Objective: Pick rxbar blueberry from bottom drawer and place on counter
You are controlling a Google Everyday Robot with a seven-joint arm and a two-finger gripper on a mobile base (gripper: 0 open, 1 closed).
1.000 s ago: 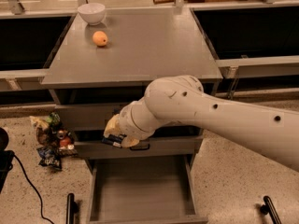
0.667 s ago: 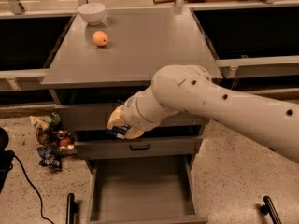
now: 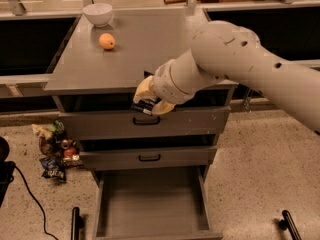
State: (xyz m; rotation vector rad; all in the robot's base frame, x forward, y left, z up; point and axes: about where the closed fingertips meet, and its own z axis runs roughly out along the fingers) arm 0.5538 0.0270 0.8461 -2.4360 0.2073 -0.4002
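My gripper (image 3: 148, 100) is shut on the rxbar blueberry (image 3: 145, 106), a small flat black wrapper with white print. It holds the bar in the air at the front edge of the counter (image 3: 145, 49), in front of the top drawer front. The bottom drawer (image 3: 150, 204) is pulled open below, a wide shallow grey tray with a bare floor. The big white arm reaches in from the right and hides part of the counter's right side.
A white bowl (image 3: 97, 13) and an orange round fruit (image 3: 106, 41) sit at the counter's back left. Two shut drawer fronts with black handles (image 3: 146, 120) are above the open drawer. Colourful snack packets (image 3: 55, 149) lie on the floor at left. A black cable (image 3: 25, 194) runs along the floor.
The gripper has risen with the bar from the level of the middle drawer front up to the counter's front edge, and moved a little to the right.
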